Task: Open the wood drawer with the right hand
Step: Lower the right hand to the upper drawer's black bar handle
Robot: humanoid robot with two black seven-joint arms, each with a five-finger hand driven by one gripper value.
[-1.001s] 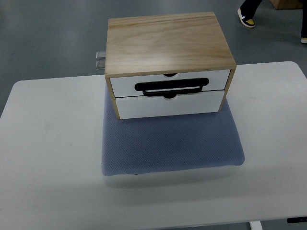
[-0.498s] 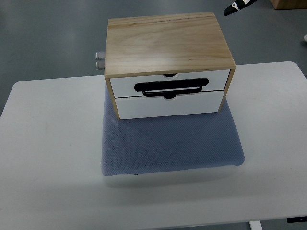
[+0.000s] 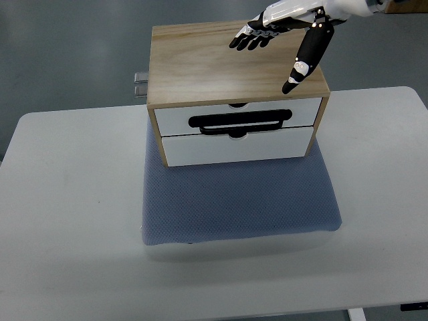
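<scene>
Wooden drawer box (image 3: 234, 63) sits shut; the right hand (image 3: 284, 33) hovers above, fingers spread, empty. It should drop to the black handle (image 3: 239, 122) and hook it squarely.

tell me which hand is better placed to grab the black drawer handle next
Right. The right hand is over the wooden drawer box, fingers spread, thumb pointing down toward the black handle. The left hand is not in view.

Wood drawer (image 3: 234, 63) box: pale matt grain, w/ smooth white fronts, glossy black handle (image 3: 239, 122). Mat (image 3: 237, 197): blue dimpled cloth. Bench (image 3: 73, 200): smooth matt white. Robot hand (image 3: 284, 37): glossy plastic.
</scene>
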